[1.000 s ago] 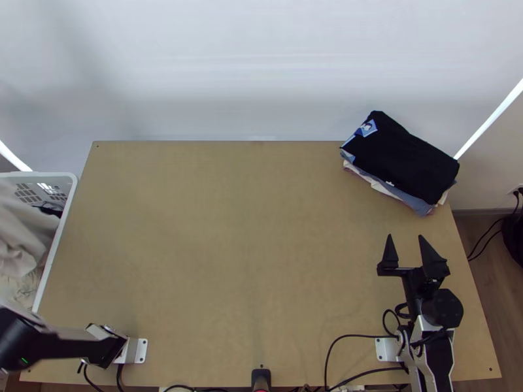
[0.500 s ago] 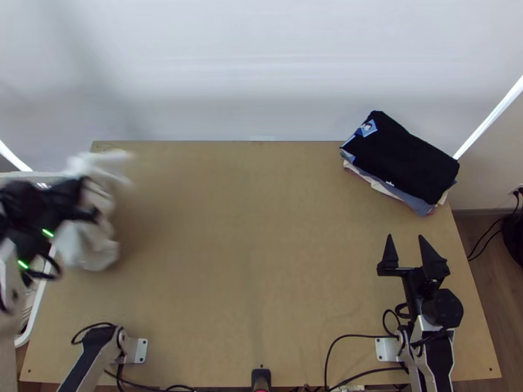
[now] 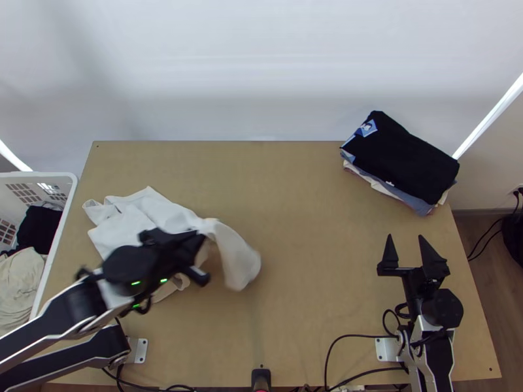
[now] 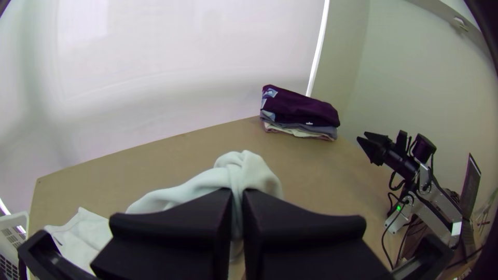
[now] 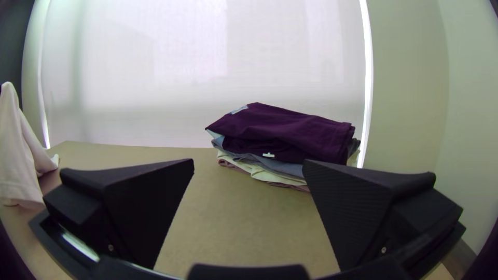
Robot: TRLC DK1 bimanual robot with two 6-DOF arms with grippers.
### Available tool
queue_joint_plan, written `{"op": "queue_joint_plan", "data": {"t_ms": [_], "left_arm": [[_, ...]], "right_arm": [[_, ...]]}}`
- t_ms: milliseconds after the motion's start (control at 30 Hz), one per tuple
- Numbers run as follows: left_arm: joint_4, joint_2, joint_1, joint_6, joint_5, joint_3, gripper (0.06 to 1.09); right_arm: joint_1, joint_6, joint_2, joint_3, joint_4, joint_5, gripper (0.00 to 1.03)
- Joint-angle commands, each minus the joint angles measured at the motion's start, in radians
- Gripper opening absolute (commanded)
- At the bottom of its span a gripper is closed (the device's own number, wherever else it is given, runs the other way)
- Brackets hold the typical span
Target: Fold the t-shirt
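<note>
The left end effector (image 3: 198,253) is clenched on a bunched part of the white t-shirt (image 3: 134,219), holding it raised over the left half of the tabletop (image 3: 314,228), between the middle and the left edge. From its fingers a loose flap hangs toward the middle; the rest of the shirt lies crumpled and partly spread, running back toward the left edge. The right end effector (image 3: 406,238) is released, its two fingers wide apart with nothing between them, above the tabletop near the right edge and pointing toward the far edge. At the left edge stands a white plastic basket (image 3: 61,225) with slotted walls; in it are a black cloth (image 3: 38,227) and, nearer the near edge, a rumpled cream cloth (image 3: 21,281), both heaped loosely below the rim. At the far right corner sits a stack of folded clothes (image 3: 402,157), set slightly askew: a dark garment with a blue and white print on top, a blue-grey one under it, then pale and pinkish layers. Black cables (image 3: 356,336) run along the near edge.
</note>
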Motion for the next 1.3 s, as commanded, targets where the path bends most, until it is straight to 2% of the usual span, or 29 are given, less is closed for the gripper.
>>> {"op": "queue_joint_plan", "data": {"t_ms": [0,400,700,733,767,800,833,1100,1267], "left_arm": [[0.120,0.108,-0.019,-0.026,-0.012,0.000,0.09],[0.299,0.639,-0.060,-0.040,-0.012,0.359,0.09],[0.332,0.930,-0.090,-0.068,-0.010,0.687,0.10],[0.330,0.946,-0.094,-0.066,-0.008,0.721,0.20],[0.339,0.956,-0.096,-0.062,-0.010,0.748,0.48],[0.339,0.963,-0.096,-0.057,-0.005,0.776,0.81],[0.322,0.963,-0.096,-0.057,0.016,0.805,1.07],[0.235,0.719,-0.018,-0.060,0.033,0.834,1.05],[0.163,0.548,0.101,-0.051,0.125,0.730,1.05]], "right_arm": [[-0.004,0.010,0.003,-0.003,-0.020,0.009,0.98],[-0.004,0.010,0.003,-0.003,-0.020,0.009,0.98],[-0.006,0.010,0.003,-0.003,-0.020,0.009,0.98],[-0.006,0.010,0.003,-0.003,-0.020,0.009,0.98],[-0.004,0.010,0.003,-0.003,-0.020,0.009,0.98],[-0.006,0.010,0.003,-0.003,-0.020,0.009,0.98],[-0.004,0.010,0.003,-0.003,-0.020,0.009,0.98],[-0.004,0.010,0.003,-0.003,-0.020,0.009,0.98],[-0.006,0.010,0.003,-0.003,-0.020,0.009,0.98]]}}
